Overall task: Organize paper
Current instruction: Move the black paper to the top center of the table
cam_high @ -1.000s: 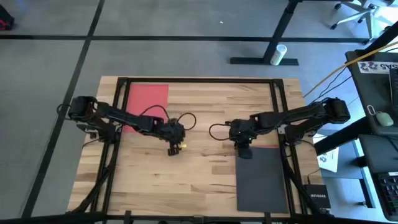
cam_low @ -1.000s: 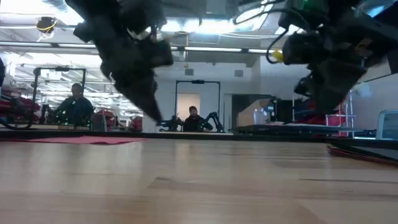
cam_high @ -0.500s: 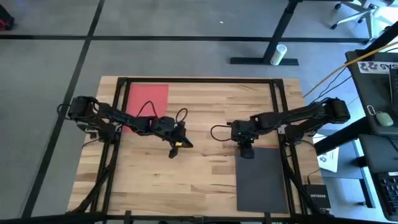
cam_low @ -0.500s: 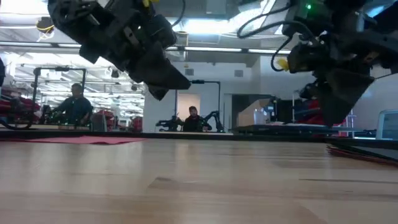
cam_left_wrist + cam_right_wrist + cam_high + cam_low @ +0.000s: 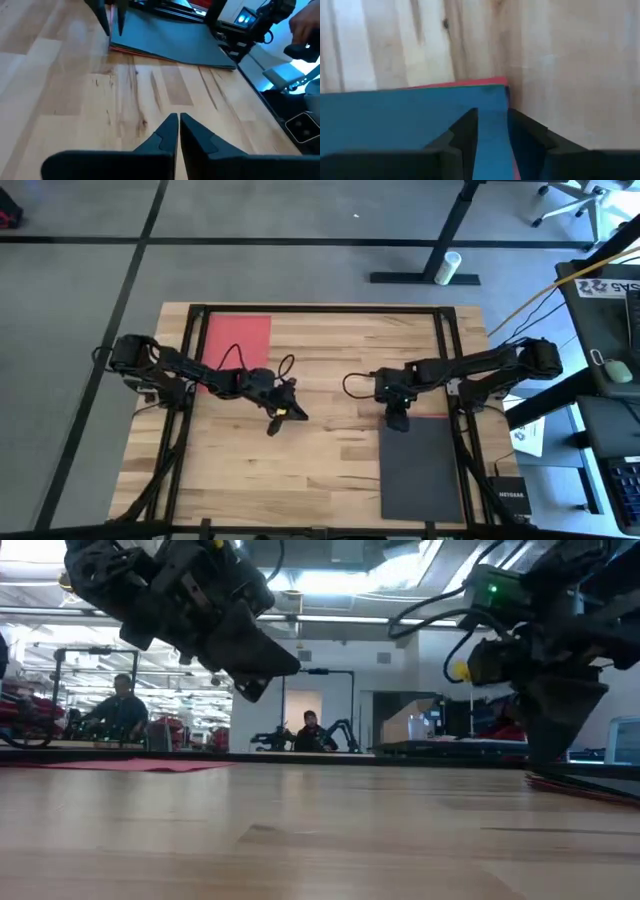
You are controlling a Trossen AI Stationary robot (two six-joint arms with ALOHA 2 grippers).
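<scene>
Right gripper (image 5: 399,423) over paper stack (image 5: 420,470), left gripper (image 5: 274,423) mid-table

Robotics lab: rows of robot rigs (image 5: 330,735), seated people (image 5: 120,710) behind.

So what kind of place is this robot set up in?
Likely a robotics lab or open workshop: the low view shows people seated at other benches with another robot arm behind, and the high view shows a wooden table on grey flooring beside a desk.
</scene>
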